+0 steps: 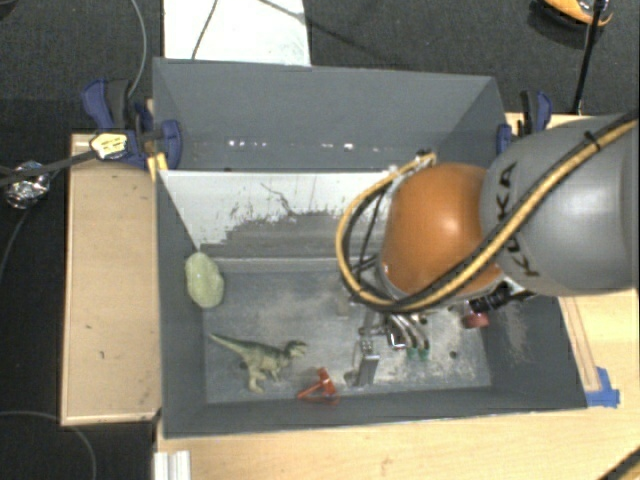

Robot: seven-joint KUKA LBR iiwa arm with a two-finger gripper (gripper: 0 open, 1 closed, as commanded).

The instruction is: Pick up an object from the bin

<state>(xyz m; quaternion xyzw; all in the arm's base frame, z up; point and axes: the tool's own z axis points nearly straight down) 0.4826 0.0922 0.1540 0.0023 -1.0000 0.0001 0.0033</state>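
Arm: the grey arm (pixel 570 208) comes in from the right and bends down over the bin's right half, with its wrist pointing at the floor of the bin (pixel 300 313).
Wrist: a rounded orange cover (pixel 435 228) sits over the wrist; yellow-and-black cables (pixel 352 238) loop round its left side and run back up along the arm.
Pincer: the pincer (pixel 385 353) hangs below the orange cover, low over the bin floor near the front wall; whether it is apart or together cannot be told, and nothing can be seen clamped in it.
Writing: the word "KUKA" (pixel 505 218) runs in dark letters along the arm's grey housing, up and to the right of the pincer.
Nearest thing: a small red piece (pixel 320 388) lies on the floor just left of the pincer and a little nearer the front wall, apart from it.
Beside the pincer: a tiny green bit (pixel 416 352) shows just to its right.
Farther left: a green toy dinosaur (pixel 262 356) lies beyond the red piece, its head towards the pincer.
Far left: a pale green egg-shaped lump (pixel 204 279) rests against the bin's left wall, well apart from the pincer.
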